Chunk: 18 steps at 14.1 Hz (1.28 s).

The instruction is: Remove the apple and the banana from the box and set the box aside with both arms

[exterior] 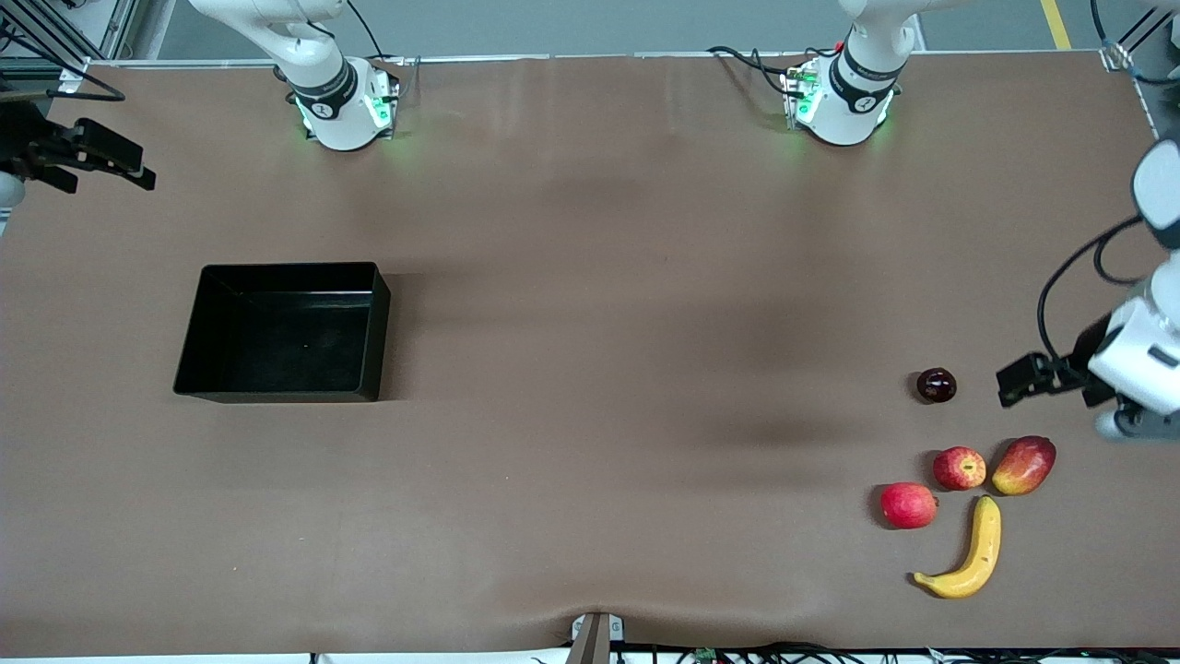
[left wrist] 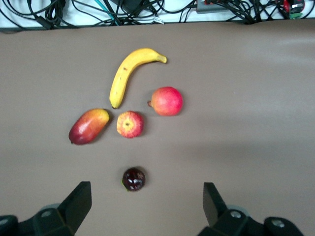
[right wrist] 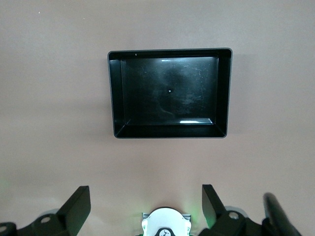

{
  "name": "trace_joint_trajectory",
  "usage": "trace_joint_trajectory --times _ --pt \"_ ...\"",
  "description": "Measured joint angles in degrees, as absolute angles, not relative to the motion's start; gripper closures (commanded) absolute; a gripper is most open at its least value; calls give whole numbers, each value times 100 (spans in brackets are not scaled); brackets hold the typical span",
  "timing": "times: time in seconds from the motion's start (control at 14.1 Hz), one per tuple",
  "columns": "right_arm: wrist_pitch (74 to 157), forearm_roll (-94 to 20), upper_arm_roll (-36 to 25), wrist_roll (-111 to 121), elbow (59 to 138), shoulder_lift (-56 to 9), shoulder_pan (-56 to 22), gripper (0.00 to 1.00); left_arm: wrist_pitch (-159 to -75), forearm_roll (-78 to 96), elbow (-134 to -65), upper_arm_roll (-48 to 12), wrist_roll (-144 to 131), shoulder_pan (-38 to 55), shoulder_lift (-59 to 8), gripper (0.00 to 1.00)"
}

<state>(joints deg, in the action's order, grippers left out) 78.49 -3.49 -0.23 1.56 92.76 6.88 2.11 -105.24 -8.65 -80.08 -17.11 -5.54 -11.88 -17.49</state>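
Observation:
The black box lies empty toward the right arm's end of the table. A yellow banana and a streaked red apple rest on the table toward the left arm's end, the banana nearer the front camera. My left gripper hangs open and empty over the table, close to the fruits. My right gripper is open and empty, up over the table, apart from the box.
Among the fruits lie a small dark red fruit, an oval red-yellow mango and a plain pinkish-red fruit. Cables run along the table edge nearest the front camera. The right arm's base shows below its gripper.

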Motion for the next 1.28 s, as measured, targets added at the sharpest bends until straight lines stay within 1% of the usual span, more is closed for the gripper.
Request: trace_joint_trajectory --times 0.14,0.28,0.64,0.78,0.93,1.07,1.28 --pt "7895 -349 -20 156 9305 707 210 0 -10419 -813 -8315 -1706 -607 -1202 -1327 0" --pt "7971 -346 -22 156 9297 707 211 0 -10208 -793 -8469 -1701 -618 -1205 -1032 0" --pt "8145 -336 -55 165 9200 667 228 0 -9714 -764 -8561 -1703 -592 -1082 -647 0" --pt "8151 -335 -56 181 9167 641 227 0 -9506 -704 -8618 -1465 -593 -696 -478 0" --pt "8192 -333 -57 183 9159 626 228 0 -9435 -444 -8902 -1164 -593 -359 -211 0" --pt "8256 -323 -60 185 9157 615 228 0 -9433 -315 -9222 -907 -592 -164 72 0" --pt "8263 -201 -60 191 9157 606 228 0 -9307 -51 -9404 -571 -585 71 349 0"
